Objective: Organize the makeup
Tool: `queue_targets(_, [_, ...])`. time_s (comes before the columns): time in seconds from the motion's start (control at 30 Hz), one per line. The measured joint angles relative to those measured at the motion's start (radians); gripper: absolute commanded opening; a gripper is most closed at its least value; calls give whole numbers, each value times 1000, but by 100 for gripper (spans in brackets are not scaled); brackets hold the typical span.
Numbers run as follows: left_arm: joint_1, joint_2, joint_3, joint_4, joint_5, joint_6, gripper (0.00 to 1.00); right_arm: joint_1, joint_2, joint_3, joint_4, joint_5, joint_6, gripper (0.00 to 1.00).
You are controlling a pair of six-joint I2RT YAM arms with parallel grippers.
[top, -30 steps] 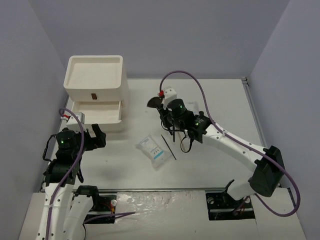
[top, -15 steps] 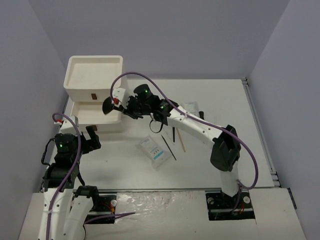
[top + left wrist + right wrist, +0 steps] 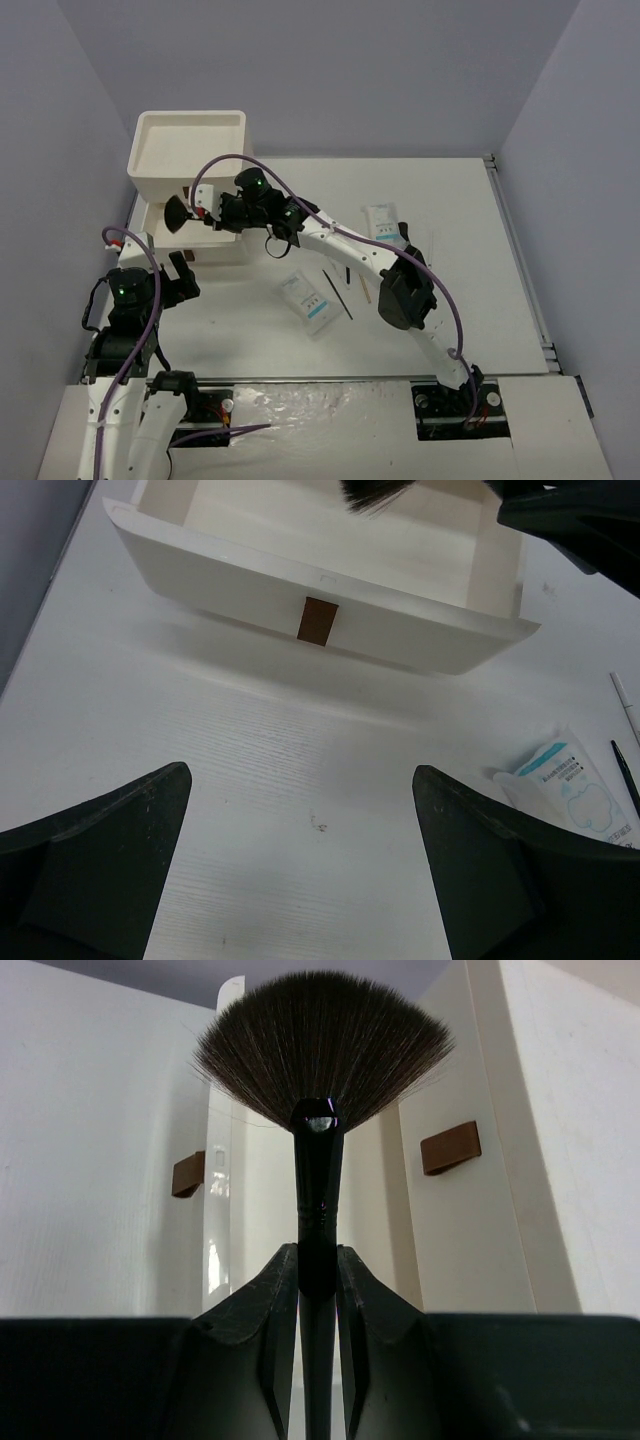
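The worktop (image 3: pixel 450 200) carried the white drawer box (image 3: pixel 190 150) at its far left corner, with the lowest drawer (image 3: pixel 250 600) pulled out towards you and its brown tab (image 3: pixel 318 620) facing the left arm. Your right arm lay stretched across the worktop from its base to that drawer. Your right claw (image 3: pixel 318 1270) was nearly closed, its two fingers pinching the black handle of the fan brush (image 3: pixel 322 1040), whose bristles spread wide above them. From overhead the brush head hung over the left part of the open drawer (whether it touched the drawer floor I could not tell). Your left claw (image 3: pixel 300 775) stood wide open with nothing in it, high over bare worktop just in front of the drawer. One white packet with blue print (image 3: pixel 310 300) lay near the middle of the worktop, and a second packet (image 3: pixel 383 220) lay well apart from it, further back and to the right. Just right of the first packet lay a thin black brush (image 3: pixel 337 294), and beside that the wooden stick (image 3: pixel 362 288), partly hidden by the right arm
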Motion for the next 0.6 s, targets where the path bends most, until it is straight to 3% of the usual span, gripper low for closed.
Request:
queue_targets(0.17, [0, -1, 0, 0, 1, 0, 91, 6, 50, 15, 102, -9, 17, 5])
queue_targets(0.23, [0, -2, 0, 0, 1, 0, 91, 6, 64, 15, 147, -10, 32, 14])
queue_targets(0.4, [0, -3, 0, 0, 1, 0, 91, 6, 99, 16, 247, -11, 67, 54])
queue_targets(0.6, [0, -4, 0, 0, 1, 0, 91, 6, 119, 17, 298, 3, 86, 78])
